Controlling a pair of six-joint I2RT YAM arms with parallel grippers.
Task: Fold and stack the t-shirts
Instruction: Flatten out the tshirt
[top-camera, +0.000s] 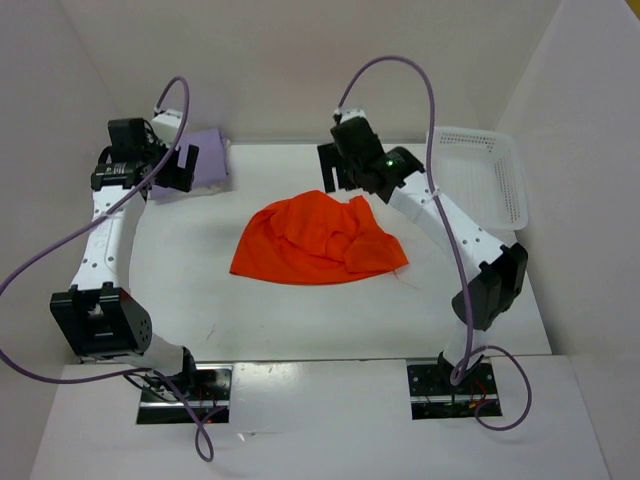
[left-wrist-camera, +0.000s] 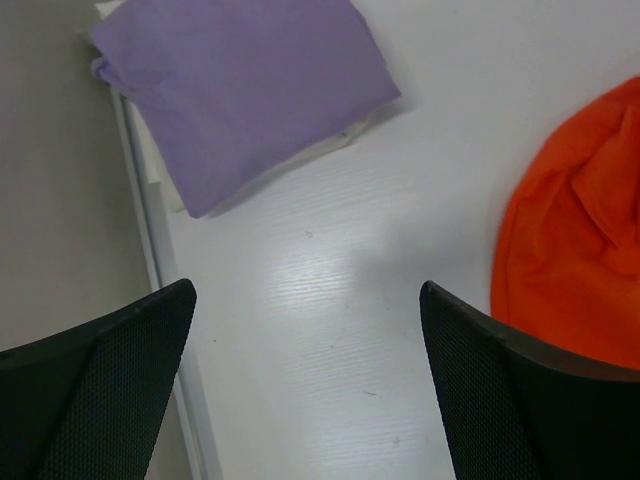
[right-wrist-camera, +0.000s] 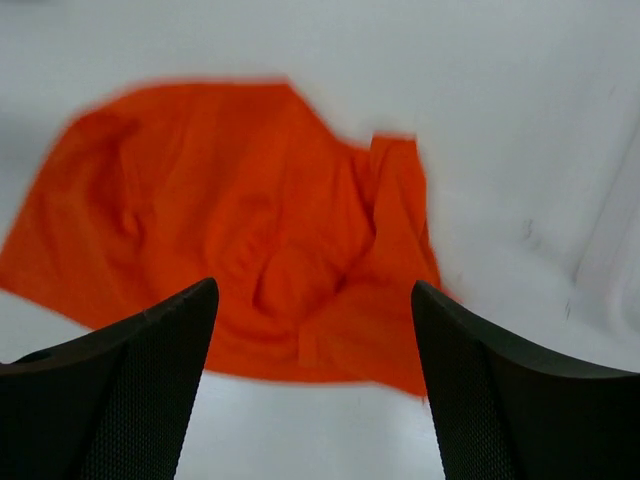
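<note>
The tabletop (top-camera: 200, 290) is white. The orange t-shirt (top-camera: 315, 243) lies crumpled and unfolded at frame centre. The lavender t-shirt (top-camera: 208, 168) lies folded at upper left, with a white cloth edge (left-wrist-camera: 335, 140) showing beneath it. The right hand (right-wrist-camera: 313, 300) is spread wide and empty above the orange t-shirt's upper edge. The left hand (left-wrist-camera: 307, 295) is spread wide and empty beside the lavender t-shirt.

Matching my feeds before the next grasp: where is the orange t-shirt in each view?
Top external: orange t-shirt lies crumpled mid-table, with the folded purple t-shirt at far left.
Left wrist: only part shows, at the right border, lower right of the purple t-shirt.
Right wrist: fills the centre, somewhat blurred.
Shared landmark: the white table in all three views; the purple t-shirt links top and left wrist.
</note>
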